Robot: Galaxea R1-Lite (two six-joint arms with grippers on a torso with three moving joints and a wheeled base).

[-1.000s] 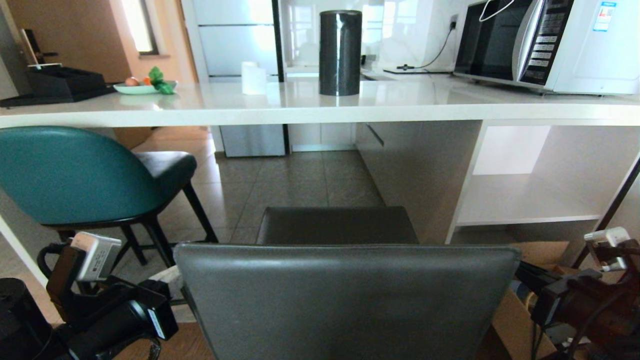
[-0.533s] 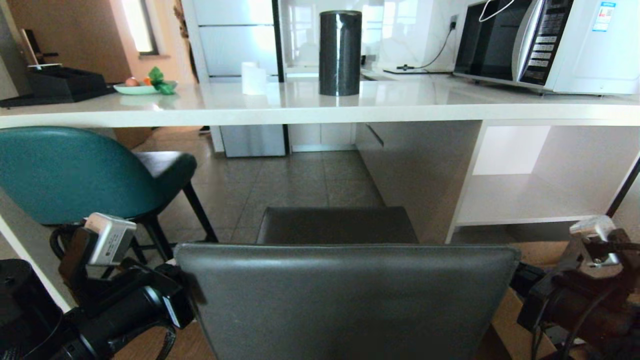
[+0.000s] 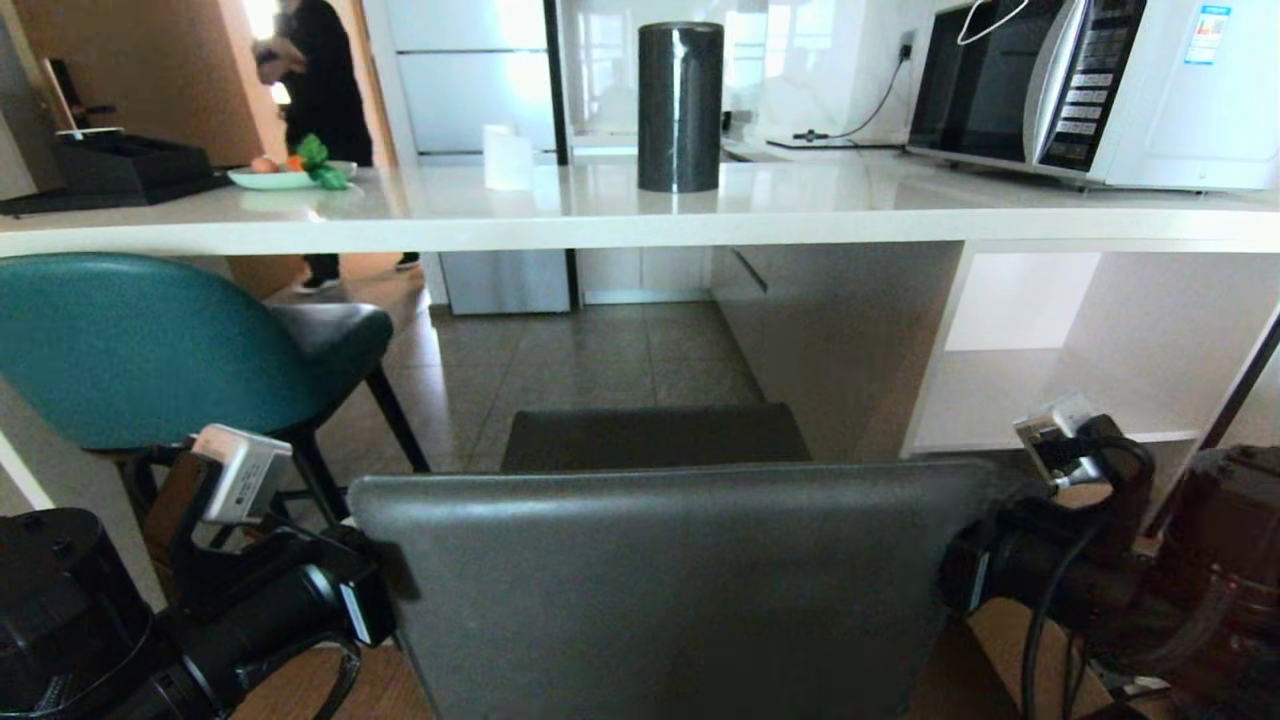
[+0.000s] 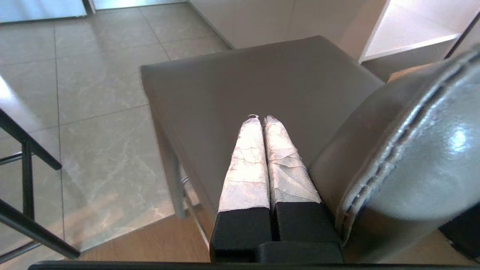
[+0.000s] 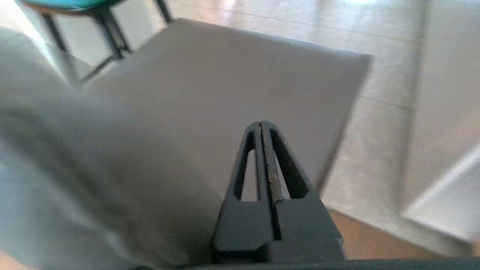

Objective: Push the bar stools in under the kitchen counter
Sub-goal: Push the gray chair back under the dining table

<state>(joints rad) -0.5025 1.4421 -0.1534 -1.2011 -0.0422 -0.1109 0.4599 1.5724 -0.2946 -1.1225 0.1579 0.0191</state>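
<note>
The worktop (image 3: 640, 215) runs across in front of me, its long white slab open underneath from the teal stool (image 3: 150, 350) on my left to the white side panel and shelves on my right. The grey stool (image 3: 680, 580) stands square before me, backrest nearest, its seat not yet under the slab; the teal one sits just at the slab's edge. My left gripper (image 4: 261, 123) is clenched on nothing, beside the backrest's left edge and above the seat. My right gripper (image 5: 260, 125) is likewise closed and empty at the right edge. To push well, I judge both arms should bear evenly on the backrest, low rather than high, so the stool slides straight and neither tips nor swings into the side panel. The microwave (image 3: 1100, 90) has a blue sticker, too small to read.
</note>
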